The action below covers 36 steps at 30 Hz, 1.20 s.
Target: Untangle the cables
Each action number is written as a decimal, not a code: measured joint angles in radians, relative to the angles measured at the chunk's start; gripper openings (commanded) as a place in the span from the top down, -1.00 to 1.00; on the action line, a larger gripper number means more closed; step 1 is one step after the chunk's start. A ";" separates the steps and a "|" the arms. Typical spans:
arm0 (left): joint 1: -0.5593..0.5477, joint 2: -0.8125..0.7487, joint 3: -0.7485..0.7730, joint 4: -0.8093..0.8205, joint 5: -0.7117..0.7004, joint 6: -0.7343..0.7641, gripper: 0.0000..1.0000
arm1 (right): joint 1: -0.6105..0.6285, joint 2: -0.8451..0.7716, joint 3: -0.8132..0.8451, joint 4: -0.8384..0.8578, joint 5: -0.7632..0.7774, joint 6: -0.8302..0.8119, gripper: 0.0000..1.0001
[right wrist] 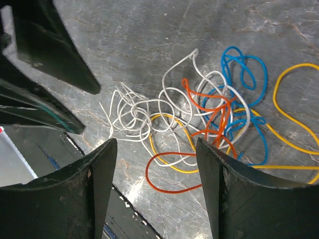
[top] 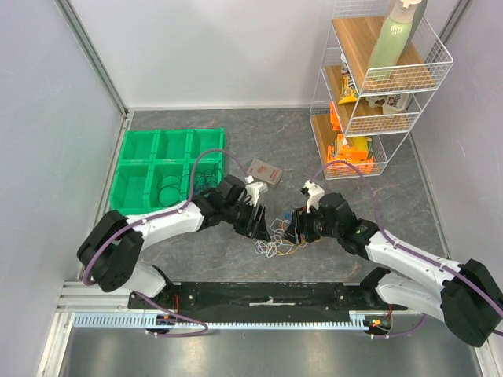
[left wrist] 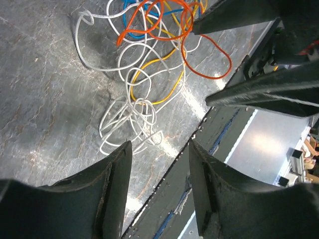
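The cables (top: 277,240) lie in one loose tangle on the table (top: 196,267) near its front edge, directly between the two arms. The left gripper (left wrist: 159,144) and the right gripper (right wrist: 155,142) face each other over the tangle from either side, about equally near. The white cable (left wrist: 124,122) is knotted on the left gripper's side, while the orange-red cable (right wrist: 212,117), the blue cable (right wrist: 246,69) and the yellow cable (right wrist: 294,129) spread toward the right gripper's side. Both grippers hover with jaws spread apart, gripping nothing and touching no wire.
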<state>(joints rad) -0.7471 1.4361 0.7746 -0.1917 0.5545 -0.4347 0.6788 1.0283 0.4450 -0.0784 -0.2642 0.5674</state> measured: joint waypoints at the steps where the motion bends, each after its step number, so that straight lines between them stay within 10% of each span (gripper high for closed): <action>1: -0.005 0.016 0.000 0.009 -0.003 0.004 -0.11 | 0.001 0.003 0.000 0.005 -0.010 -0.002 -0.43; 5: -0.013 0.079 0.000 0.036 0.000 0.017 0.01 | 0.006 0.005 0.000 0.016 -0.021 -0.003 -0.43; 12: -0.035 0.132 0.000 0.041 0.008 0.031 0.96 | 0.006 0.028 -0.003 0.029 -0.025 0.001 -0.42; 29: -0.036 -0.140 0.231 0.021 0.151 0.036 0.96 | 0.006 0.177 -0.013 0.128 0.064 0.108 -0.36; 36: -0.036 -0.237 0.360 -0.030 -0.011 0.006 0.96 | 0.005 0.176 -0.013 0.096 0.181 0.138 -0.39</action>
<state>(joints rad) -0.7830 1.1995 1.1347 -0.2218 0.5430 -0.4282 0.6834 1.2041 0.4320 0.0174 -0.0830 0.7055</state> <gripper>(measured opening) 0.031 0.679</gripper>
